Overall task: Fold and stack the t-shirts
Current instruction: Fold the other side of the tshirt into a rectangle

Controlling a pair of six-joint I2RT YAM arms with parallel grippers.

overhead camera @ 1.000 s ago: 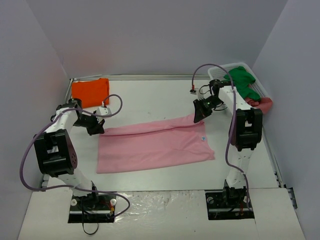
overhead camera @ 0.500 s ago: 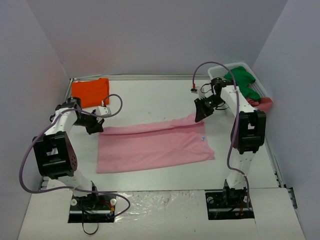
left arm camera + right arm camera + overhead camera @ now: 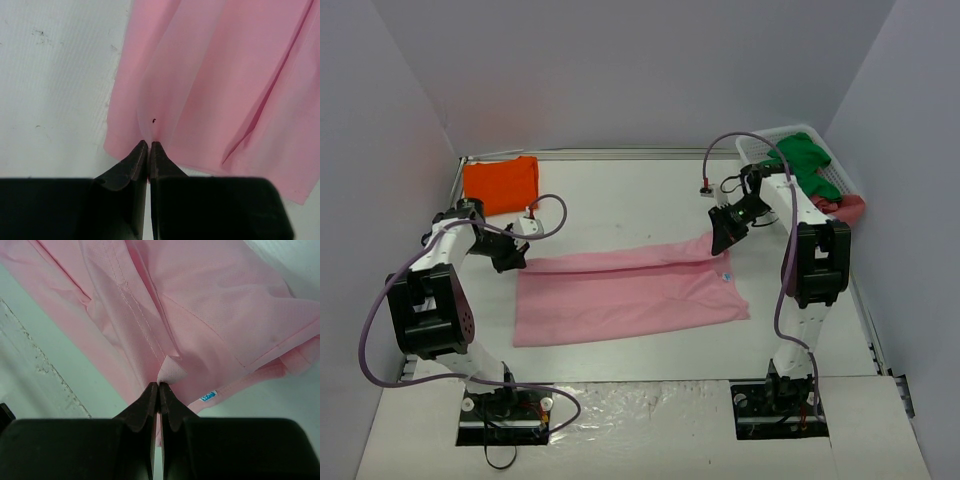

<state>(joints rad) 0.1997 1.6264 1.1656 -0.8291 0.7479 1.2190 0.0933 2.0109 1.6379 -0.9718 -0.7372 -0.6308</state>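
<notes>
The light pink t-shirt (image 3: 625,290) lies spread across the middle of the table, its far edge lifted into a fold. My left gripper (image 3: 514,252) is shut on the shirt's far left corner; the left wrist view shows the cloth (image 3: 225,75) pinched between the closed jaws. My right gripper (image 3: 722,238) is shut on the far right corner; the right wrist view shows pink cloth (image 3: 200,315) with a small blue label (image 3: 208,396) running into the closed jaws. The bright orange t-shirt (image 3: 501,184) lies folded at the far left corner.
A white slatted basket (image 3: 832,180) at the far right holds green cloth (image 3: 805,160) and a reddish piece (image 3: 848,208). Purple cables loop from both arms. Grey walls enclose the table on three sides.
The right gripper has shifted slightly with the pink shirt's far edge, toward the near side; the left one has stayed in place. The fold line is drawn straighter.
</notes>
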